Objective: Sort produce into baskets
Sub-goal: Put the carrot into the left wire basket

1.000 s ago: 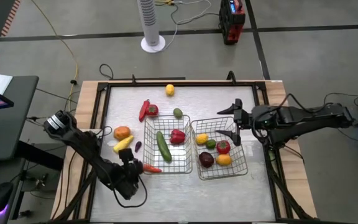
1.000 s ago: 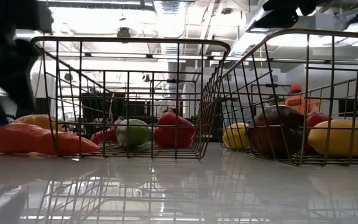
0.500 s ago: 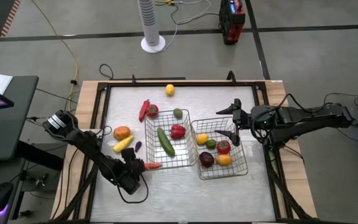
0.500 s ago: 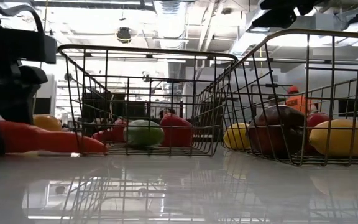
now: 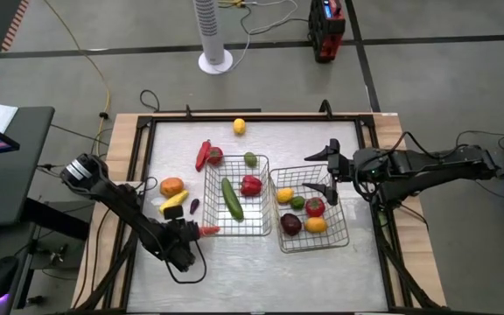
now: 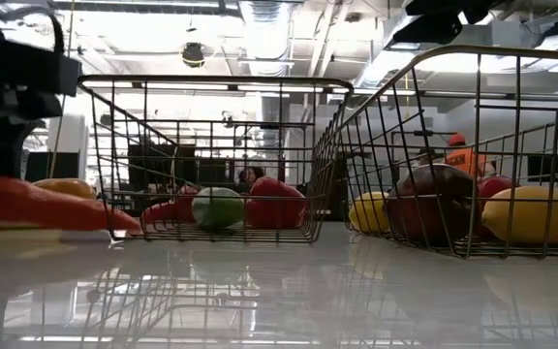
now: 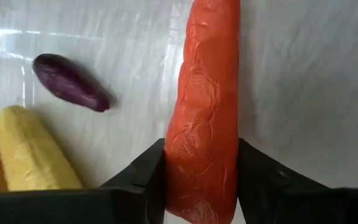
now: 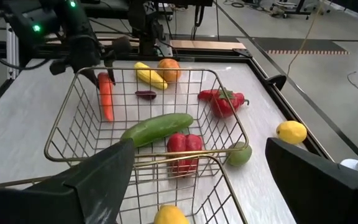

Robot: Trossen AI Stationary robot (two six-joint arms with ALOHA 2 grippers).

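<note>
Orange is what we are gripping: our left gripper (image 7: pixel 201 186) is pinching the carrot (image 7: pixel 205 106) between both fingers, at the near left of the table (image 5: pixel 261 271), just outside the left basket (image 5: pixel 237 229).

We are judging the sort as roughly half done. The left basket is holding a cucumber (image 5: pixel 232 199) and a red pepper (image 5: pixel 250 185); the right basket (image 5: pixel 318 241) is holding a lemon (image 5: pixel 283 195), a lime (image 5: pixel 297 203), a red apple (image 5: pixel 314 207), a dark plum (image 5: pixel 290 225) and another yellow piece (image 5: pixel 316 224). Waiting on the table are a yellow piece (image 5: pixel 172 202), an orange fruit (image 5: pixel 172 186), a small purple piece (image 5: pixel 194 206), a red pepper pair (image 5: pixel 208 155), a green lime (image 5: pixel 250 159) and a far lemon (image 5: pixel 239 126).

Our right gripper (image 5: pixel 331 171) is hanging spread wide and empty above the right basket's far edge.

We are finding no readable writing or brand marks anywhere.
</note>
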